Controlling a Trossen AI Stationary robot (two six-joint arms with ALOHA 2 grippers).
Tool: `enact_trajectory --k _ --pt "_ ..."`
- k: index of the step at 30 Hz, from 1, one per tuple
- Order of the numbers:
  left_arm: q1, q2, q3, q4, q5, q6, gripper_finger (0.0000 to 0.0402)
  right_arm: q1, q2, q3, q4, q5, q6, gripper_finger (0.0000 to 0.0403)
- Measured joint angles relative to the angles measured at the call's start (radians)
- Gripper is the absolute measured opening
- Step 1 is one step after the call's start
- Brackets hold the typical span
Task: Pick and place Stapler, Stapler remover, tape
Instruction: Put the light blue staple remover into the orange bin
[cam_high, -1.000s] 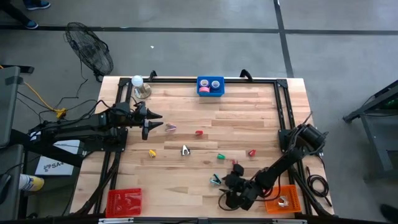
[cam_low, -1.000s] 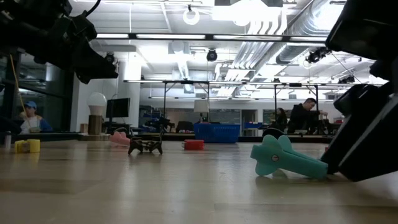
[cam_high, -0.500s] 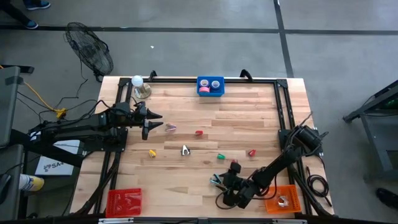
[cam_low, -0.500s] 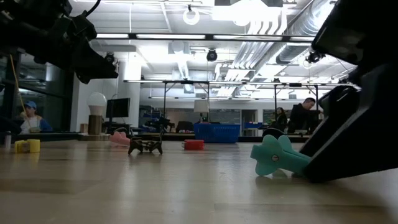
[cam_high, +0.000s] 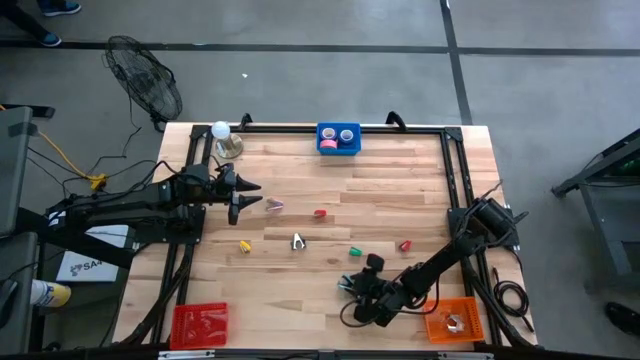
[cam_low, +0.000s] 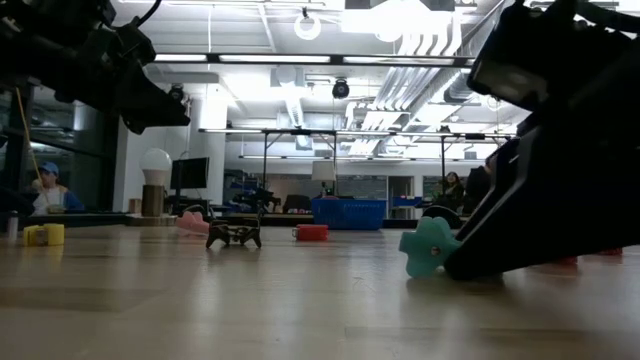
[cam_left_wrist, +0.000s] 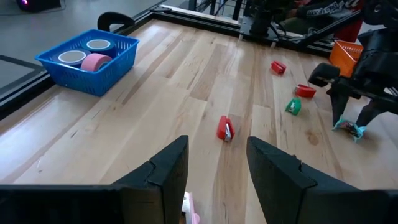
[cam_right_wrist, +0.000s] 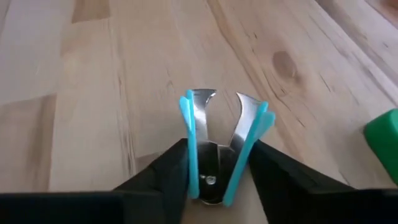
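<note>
1. The table (cam_high: 400, 170) is pale planked wood, smooth and matt, with a black frame round it. I judge the flat, open top is what lets small items lie loose for picking.

2. The left arm waits over the left side. The left gripper (cam_high: 250, 198) stands released, with bare wood showing between its dark fingers.

3. The right arm reaches low across the near right of the table. The right gripper (cam_right_wrist: 217, 155) is down at the surface and clenched on the teal staple remover (cam_right_wrist: 221, 124), one finger pressed against each plastic handle. I judge the grip is taken across the handles because they are the widest firm faces. The curved metal claws point away from the wrist.

4. The blue basket (cam_high: 338, 138), a plastic mesh, sits at the far edge. It holds ring-shaped tape rolls, the pink roll (cam_left_wrist: 94, 61) among them.

5. The orange basket (cam_high: 470, 305) stands just beside the right arm, a likely drop point.

6. A red stapler (cam_left_wrist: 225, 129), small and blocky, lies mid-table, not yet collected.
</note>
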Motion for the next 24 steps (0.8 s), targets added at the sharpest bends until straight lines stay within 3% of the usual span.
enact_trajectory --k 8,14,24 --pt "0.0 0.0 0.0 0.0 -0.009 0.0 0.016 -0.002 -0.006 0.0 0.005 0.002 -0.101 0.0086" --pt "0.0 0.0 0.0 0.0 -0.008 -0.002 0.016 -0.029 -0.081 -0.005 -0.054 -0.086 -0.135 0.0084" --pt "0.0 0.0 0.0 0.0 -0.007 0.009 0.016 -0.085 -0.346 -0.006 -0.51 -0.471 0.063 0.0084"
